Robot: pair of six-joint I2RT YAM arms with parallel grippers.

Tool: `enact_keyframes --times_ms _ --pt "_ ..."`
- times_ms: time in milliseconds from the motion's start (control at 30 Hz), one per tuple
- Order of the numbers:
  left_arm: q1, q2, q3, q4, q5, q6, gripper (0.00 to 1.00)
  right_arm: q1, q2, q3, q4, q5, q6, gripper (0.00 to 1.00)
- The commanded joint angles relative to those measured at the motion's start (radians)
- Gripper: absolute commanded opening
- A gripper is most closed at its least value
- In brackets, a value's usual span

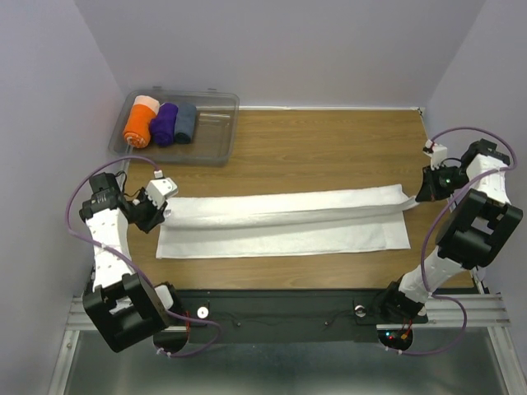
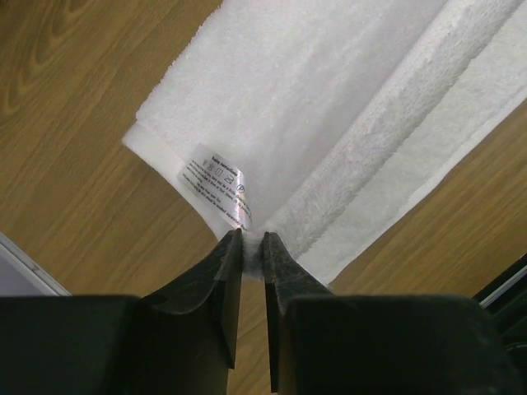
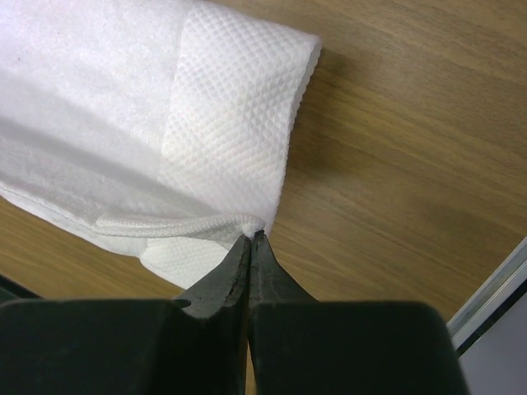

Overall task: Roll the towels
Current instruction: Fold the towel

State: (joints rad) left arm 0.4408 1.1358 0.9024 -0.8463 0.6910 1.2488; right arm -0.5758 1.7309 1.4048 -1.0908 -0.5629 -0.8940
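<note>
A long white terry-cloth towel (image 1: 284, 222) lies across the wooden table, folded lengthwise, its far edge lifted over the near part. My left gripper (image 1: 163, 212) is shut on the towel's left corner (image 2: 252, 239), beside its white care label (image 2: 216, 178). My right gripper (image 1: 422, 196) is shut on the towel's right corner hem (image 3: 254, 226), which is raised a little off the table. In the right wrist view the waffle-weave end band (image 3: 235, 123) spreads away from the jaws.
A clear plastic bin (image 1: 216, 136) at the back left holds an orange roll (image 1: 141, 123), a purple roll (image 1: 165, 123) and a grey-blue roll (image 1: 186, 122). Walls close in on both sides. The table's near edge (image 1: 313, 290) has a black rail.
</note>
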Motion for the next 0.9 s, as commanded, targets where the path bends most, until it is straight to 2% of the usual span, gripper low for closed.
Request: enact_keyframes --times_ms 0,167,567,867 --pt "0.022 -0.054 0.033 -0.092 -0.03 0.081 0.0 -0.019 -0.053 -0.016 0.014 0.044 -0.054 0.01" --pt "0.029 -0.084 -0.037 -0.09 -0.07 0.124 0.0 -0.021 -0.059 -0.07 0.019 0.052 -0.071 0.01" --pt "0.029 -0.059 -0.272 0.09 -0.172 0.152 0.0 -0.021 0.009 -0.184 0.115 0.084 -0.068 0.01" --pt "0.029 0.035 -0.25 0.118 -0.18 0.138 0.0 -0.022 0.027 -0.259 0.152 0.11 -0.082 0.01"
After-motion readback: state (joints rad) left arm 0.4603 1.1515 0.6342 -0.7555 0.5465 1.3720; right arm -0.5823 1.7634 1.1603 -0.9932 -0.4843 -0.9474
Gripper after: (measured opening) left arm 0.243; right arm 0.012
